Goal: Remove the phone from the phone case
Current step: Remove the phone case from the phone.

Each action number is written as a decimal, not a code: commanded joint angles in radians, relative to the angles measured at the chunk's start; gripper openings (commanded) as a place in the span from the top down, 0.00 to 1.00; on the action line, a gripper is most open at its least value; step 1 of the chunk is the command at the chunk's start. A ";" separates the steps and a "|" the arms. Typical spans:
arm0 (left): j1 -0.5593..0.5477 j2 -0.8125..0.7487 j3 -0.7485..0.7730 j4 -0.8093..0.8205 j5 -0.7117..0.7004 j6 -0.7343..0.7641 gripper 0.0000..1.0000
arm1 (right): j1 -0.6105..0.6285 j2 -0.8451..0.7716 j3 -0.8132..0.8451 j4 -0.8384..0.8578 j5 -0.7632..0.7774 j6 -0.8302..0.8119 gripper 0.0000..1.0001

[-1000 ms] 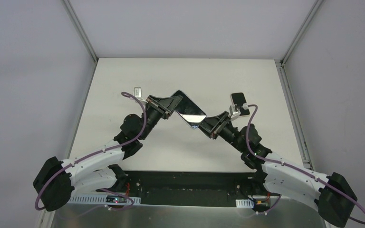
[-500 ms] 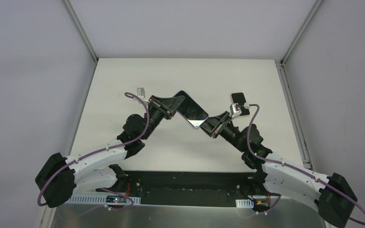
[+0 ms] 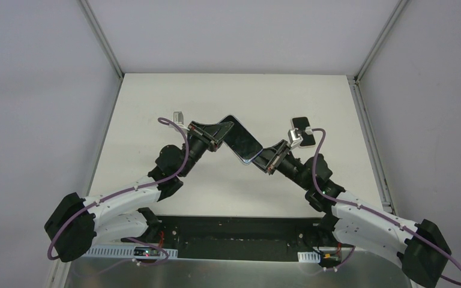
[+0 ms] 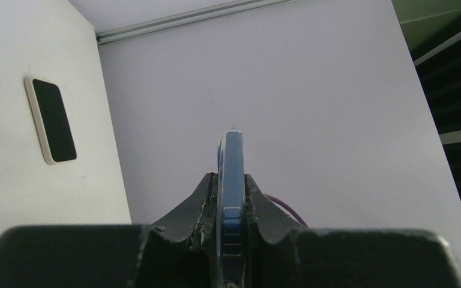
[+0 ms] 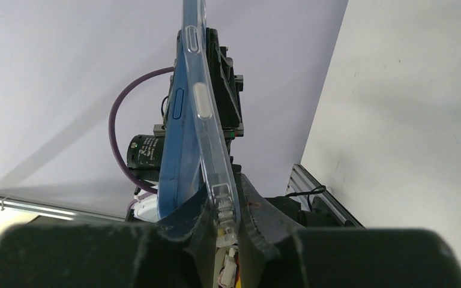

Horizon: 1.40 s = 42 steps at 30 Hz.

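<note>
A blue phone (image 3: 242, 143) in a clear phone case is held in the air over the table's middle, between both arms. My left gripper (image 3: 219, 133) is shut on the phone's upper left end. In the left wrist view the blue edge (image 4: 231, 162) stands upright between the jaws of that gripper (image 4: 231, 180). My right gripper (image 3: 263, 157) is at the lower right end. In the right wrist view the clear case (image 5: 207, 120) is bent away from the blue phone (image 5: 177, 150). The right gripper (image 5: 225, 203) is shut on the case's rim, one finger between case and phone.
A second dark-screened phone with a white rim (image 3: 303, 123) lies flat on the white table (image 3: 156, 96) at the right, also visible in the left wrist view (image 4: 51, 120). Grey walls and aluminium rails (image 3: 369, 126) enclose the table.
The right gripper's jaws have narrowed onto the case's rim and the arm has edged up and left. The left arm shifted the phone slightly, then held still.
</note>
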 commanded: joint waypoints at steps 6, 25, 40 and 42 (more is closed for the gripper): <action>-0.020 0.023 0.004 0.020 0.079 0.003 1.00 | 0.000 -0.041 0.058 0.080 -0.032 -0.050 0.93; -0.020 0.015 -0.022 0.021 0.112 0.047 0.91 | -0.015 -0.082 0.022 0.122 -0.049 -0.059 1.00; -0.002 -0.048 -0.077 0.021 0.080 0.075 0.53 | -0.051 -0.095 0.003 0.126 -0.121 -0.009 1.00; 0.004 -0.065 -0.083 0.021 0.074 0.082 0.48 | -0.062 -0.103 -0.001 0.113 -0.124 -0.002 1.00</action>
